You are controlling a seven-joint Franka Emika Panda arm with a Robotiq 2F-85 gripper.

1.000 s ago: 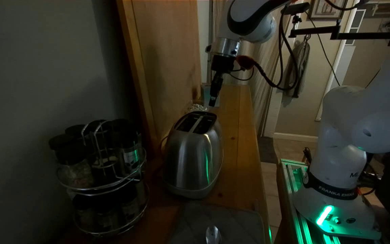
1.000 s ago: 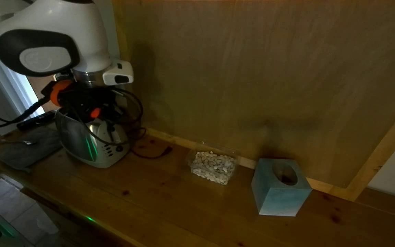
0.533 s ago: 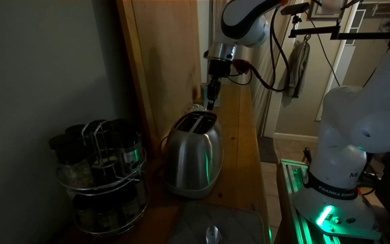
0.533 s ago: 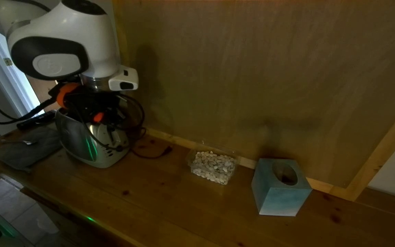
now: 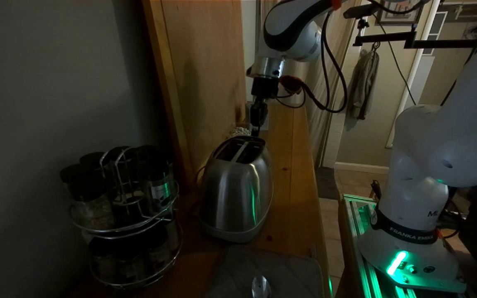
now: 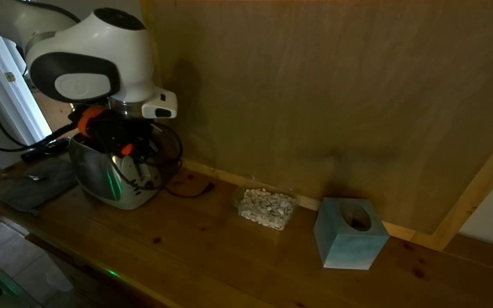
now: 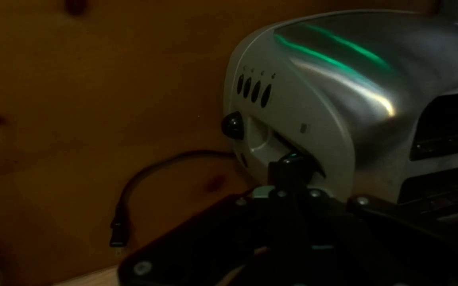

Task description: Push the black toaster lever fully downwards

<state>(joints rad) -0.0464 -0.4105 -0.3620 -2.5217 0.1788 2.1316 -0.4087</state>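
Knotty brown wood makes the tabletop (image 6: 212, 252). In an exterior view, a two-tier wire spice rack (image 5: 138, 225) holds dark-lidded jars (image 5: 92, 210); one shows pale contents, most are too dim to read. Just beside it, apart, stands the stainless-steel toaster (image 5: 236, 194), its long axis along the tabletop, its bread slots (image 5: 250, 153) too dark to see into. The teal tissue box (image 6: 349, 251) has an oval mouth whose inside is unclear; between it and the toaster, a clear plastic tray (image 6: 238, 201) holds pale pebbles (image 6: 265, 208), or perhaps seeds. The jaws, apparently pressed together with nothing visible between them, point down at the toaster's narrow end. Smallest, the black lever (image 7: 294, 157) lies just beyond their tips, on the lower side; contact cannot be told. The lever slot (image 7: 282, 141) runs on from there towards the base, so the lever is probably not yet fully down, and the push should follow that line without slipping sideways.
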